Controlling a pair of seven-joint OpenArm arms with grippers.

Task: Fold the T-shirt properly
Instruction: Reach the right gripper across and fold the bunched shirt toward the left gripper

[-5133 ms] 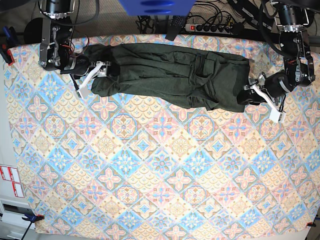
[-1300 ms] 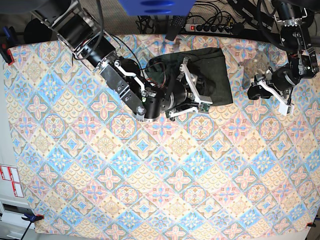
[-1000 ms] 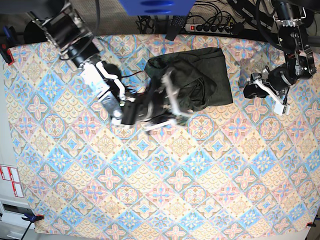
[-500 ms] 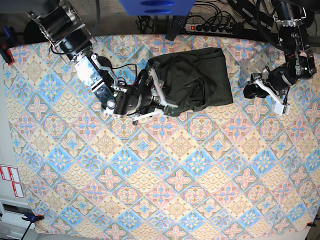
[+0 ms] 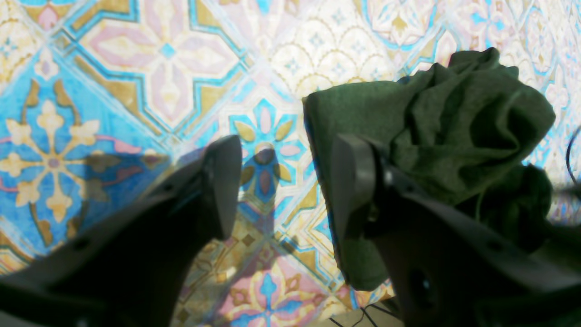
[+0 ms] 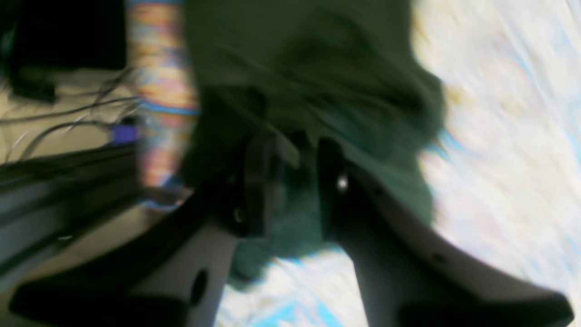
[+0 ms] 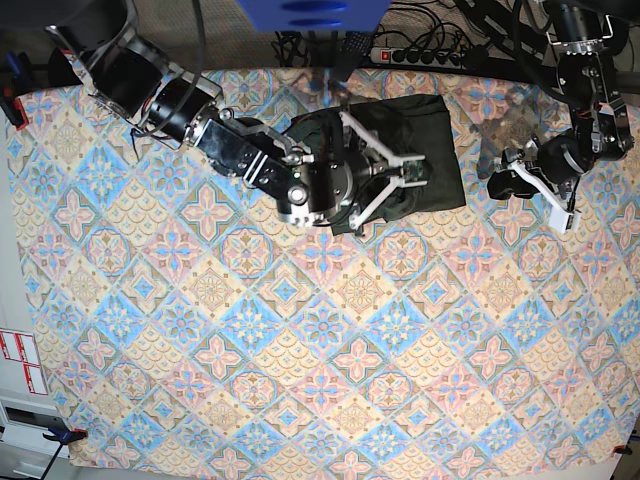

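Base view: the T-shirt (image 7: 425,150) is lying bunched on the patterned tablecloth (image 7: 300,350) near the far edge. The right gripper (image 7: 375,180) is reaching over it; the blurred wrist view leaves any grip on the cloth unclear. The left gripper (image 7: 545,195) is hovering well apart, jaws spread, holding nothing.
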